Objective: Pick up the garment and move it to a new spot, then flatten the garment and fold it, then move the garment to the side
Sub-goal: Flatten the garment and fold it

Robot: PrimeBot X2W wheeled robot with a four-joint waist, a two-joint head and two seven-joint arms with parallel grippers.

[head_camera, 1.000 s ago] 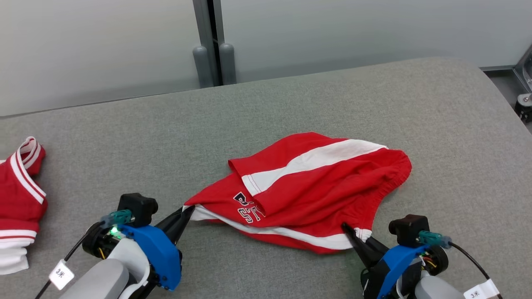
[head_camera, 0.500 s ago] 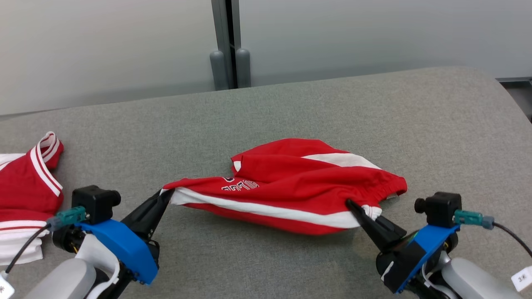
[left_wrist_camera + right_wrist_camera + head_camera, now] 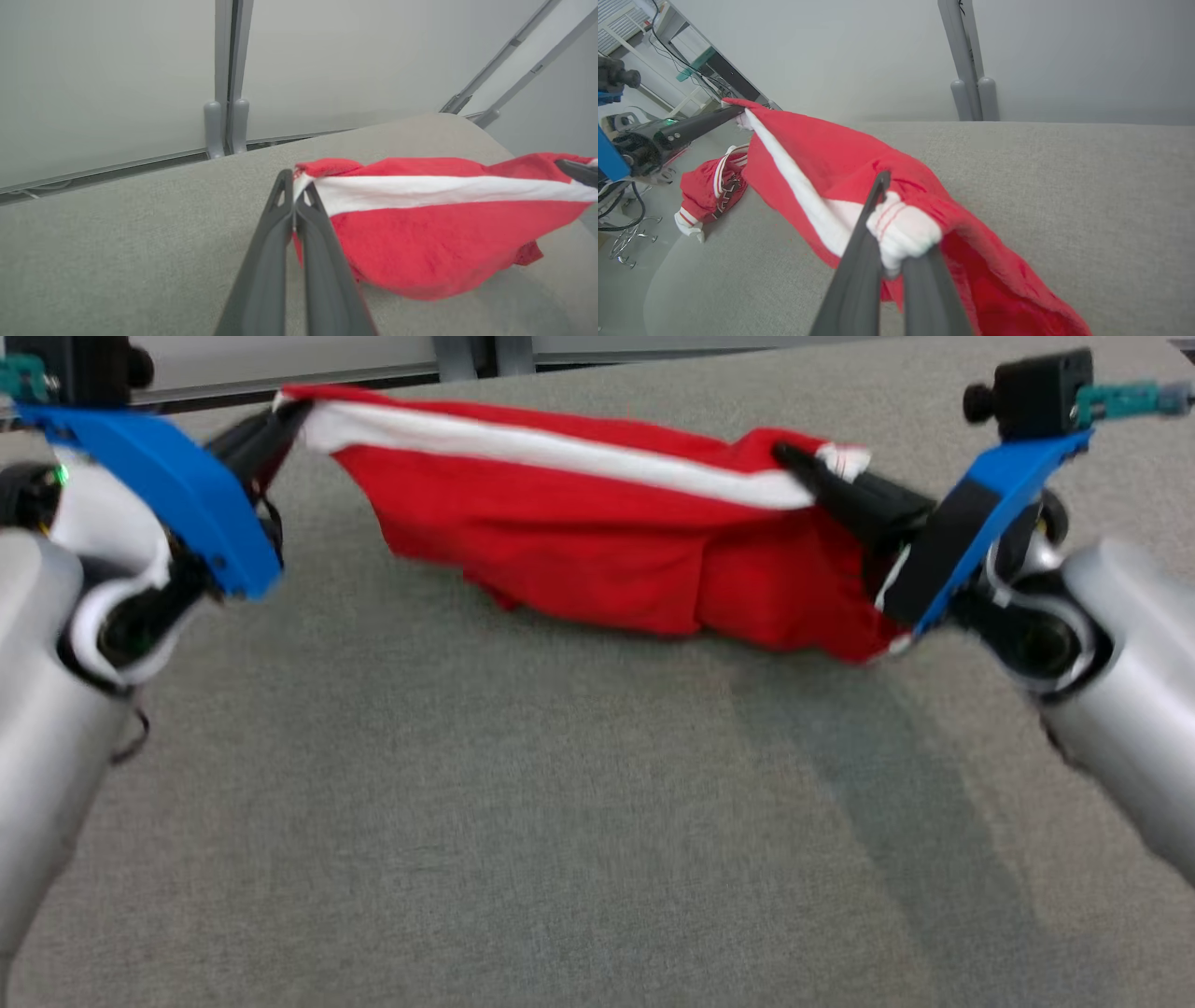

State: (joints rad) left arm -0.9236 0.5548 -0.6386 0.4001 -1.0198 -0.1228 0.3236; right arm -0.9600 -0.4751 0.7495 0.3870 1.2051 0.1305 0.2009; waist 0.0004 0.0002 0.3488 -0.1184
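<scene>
Between both sets of jaws, the garment [image 3: 597, 546] stretches left to right.

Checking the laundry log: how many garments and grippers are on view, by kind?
Garments: 2, the held garment and the other garment lying apart.
Grippers: 2, left gripper and right gripper, each shut on the held garment.
Total: 4.

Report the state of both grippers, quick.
The left gripper is closed on the red garment, at one end of its white stripe.
The right gripper is closed on the red garment at the other end, by a white hem.
</scene>
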